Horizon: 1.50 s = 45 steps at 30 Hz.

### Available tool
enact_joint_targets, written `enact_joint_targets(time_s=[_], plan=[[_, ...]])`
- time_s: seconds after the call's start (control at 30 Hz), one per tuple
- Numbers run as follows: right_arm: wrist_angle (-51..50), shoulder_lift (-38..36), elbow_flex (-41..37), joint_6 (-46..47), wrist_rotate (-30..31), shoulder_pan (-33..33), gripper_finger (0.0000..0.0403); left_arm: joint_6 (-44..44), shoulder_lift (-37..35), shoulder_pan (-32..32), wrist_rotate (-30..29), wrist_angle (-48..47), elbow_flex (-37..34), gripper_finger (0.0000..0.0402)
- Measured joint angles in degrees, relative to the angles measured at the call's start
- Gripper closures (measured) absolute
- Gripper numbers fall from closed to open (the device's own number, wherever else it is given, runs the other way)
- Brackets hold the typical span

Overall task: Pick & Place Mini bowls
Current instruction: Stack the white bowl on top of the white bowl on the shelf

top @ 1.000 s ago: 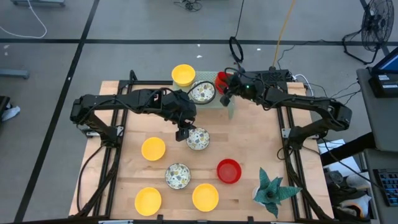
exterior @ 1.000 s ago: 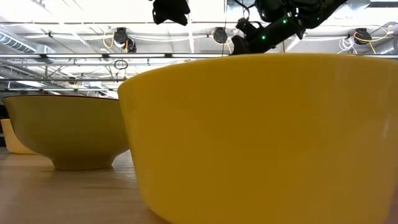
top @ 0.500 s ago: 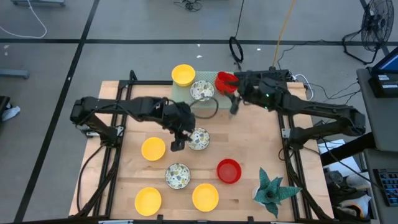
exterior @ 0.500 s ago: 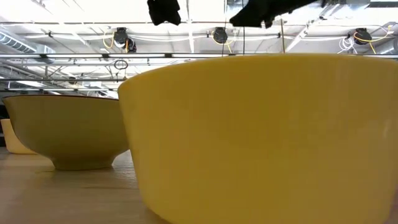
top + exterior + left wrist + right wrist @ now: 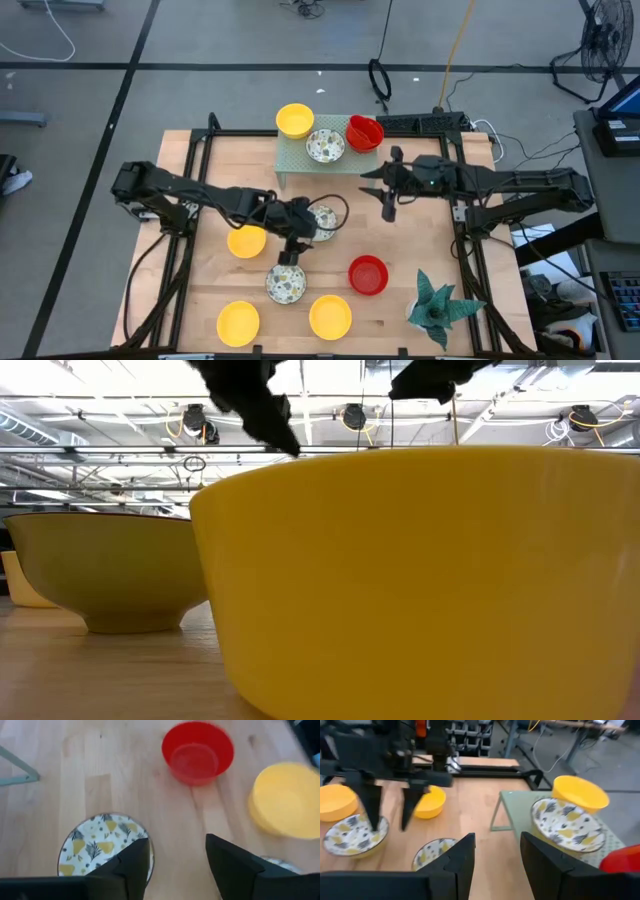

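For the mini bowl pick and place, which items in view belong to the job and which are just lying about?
Job items:
- yellow bowls
- red bowls
- patterned bowls
- green rack, four bowls on it
- left tool, open at a patterned bowl
- right tool, open

Lying about:
- spiky plant
- cables beyond the table

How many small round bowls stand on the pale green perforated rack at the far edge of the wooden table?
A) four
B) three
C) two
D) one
A: the high view shows a plain yellow bowl, a white green-speckled bowl and two plain red bowls on the pale green perforated rack.
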Motion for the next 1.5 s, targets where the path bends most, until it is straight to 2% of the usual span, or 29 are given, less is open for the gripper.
enact_joint_targets(time_s=[0.3,0.53,0.9,1.23,1.37,1.5], plan=[[-0.5,0.0,0.0,1.8,0.0,1.8,0.0259,5.0,0.0,-0.1,-4.2,8.7,-8.4,0.0145],[-0.5,0.0,0.0,1.9,0.0,1.8,0.0259,5.2,0.0,1.3,-6.2,21.2,-16.5,0.0140],[-0.5,0.0,0.0,1.8,0.0,1.8,0.0259,1.9,0.8,2.8,-4.7,22.0,-20.0,0.0141],[-0.5,0.0,0.0,1.7,0.0,1.8,0.0259,6.0,7.0,2.8,-6.2,24.7,-19.7,0.0178],[-0.5,0.0,0.0,1.7,0.0,1.7,0.0259,7.3,6.8,2.9,-6.4,23.9,-19.5,0.0210],[-0.4,0.0,0.0,1.7,0.1,1.5,0.0259,9.3,6.9,2.9,-6.4,22.6,-19.6,0.0258]])
